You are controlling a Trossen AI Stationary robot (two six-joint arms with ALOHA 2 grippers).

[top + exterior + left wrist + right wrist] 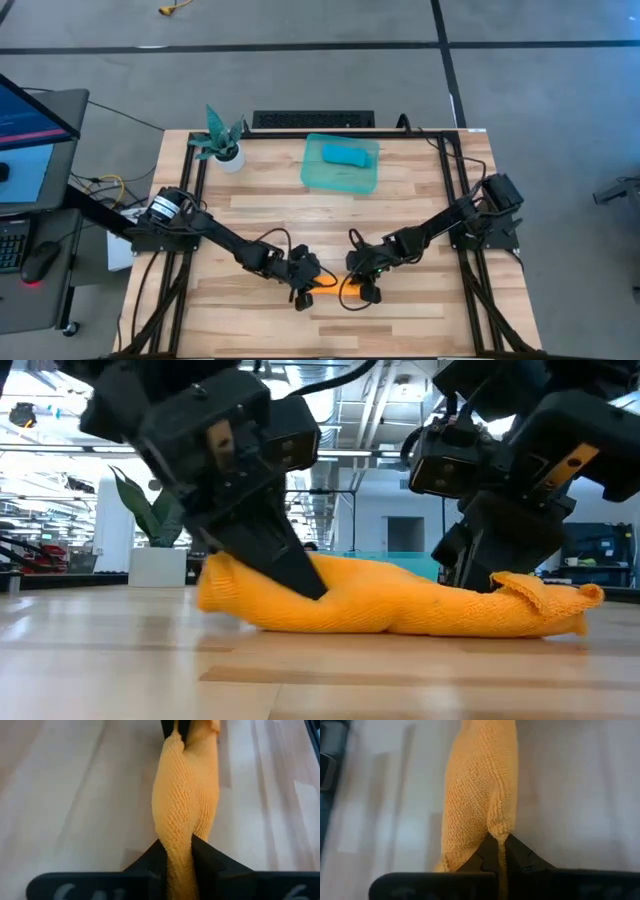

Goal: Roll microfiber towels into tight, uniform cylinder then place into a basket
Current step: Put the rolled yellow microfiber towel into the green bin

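Observation:
The orange microfiber towel lies rolled into a loose, twisted cylinder on the wooden table near its front edge, resting along its length. My left gripper is shut on its left end and my right gripper on its right end. The turquoise-blue towel lies rolled inside the teal-green basket at the table's far middle. My left gripper pinches the roll near its left end between its two fingers, which slant down from the left and lie across the roll. The roll rests on the table. My right gripper pinches a raised fold of the towel near its right end between its two fingers, slanting down from the right. That end rests on the table, and a loose flap sticks out past the fingers.
A small white pot with a teal plant stands at the table's far left, beside the basket. Bare wooden tabletop lies between the basket and the orange roll. A desk with a monitor stands beyond the table's left edge.

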